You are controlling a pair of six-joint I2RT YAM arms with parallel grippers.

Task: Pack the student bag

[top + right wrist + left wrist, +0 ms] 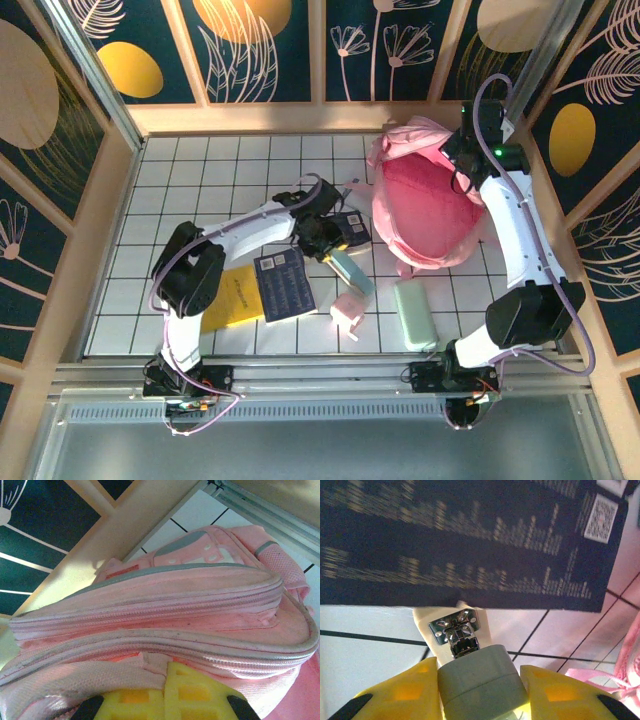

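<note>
The student bag [425, 205] is a large pink backpack lying open at the back right, with its pink lining showing. My right gripper [462, 150] is at the bag's far rim, shut on a fold of its pink fabric [150, 662]. In the right wrist view the zipped layers of the bag [175, 600] lie just beyond the fingers. My left gripper [325, 232] hangs left of the bag, shut on a teal stapler [480, 672]. At the stapler's end a metal clasp [456, 627] sits on a cream strip. A dark navy card with a QR code [470, 545] lies ahead of it.
On the white tiled table lie a yellow notebook [232, 298], a navy booklet [283, 283], a small pink box [350, 310] and a mint green case [414, 313]. Wooden walls close in the back and sides.
</note>
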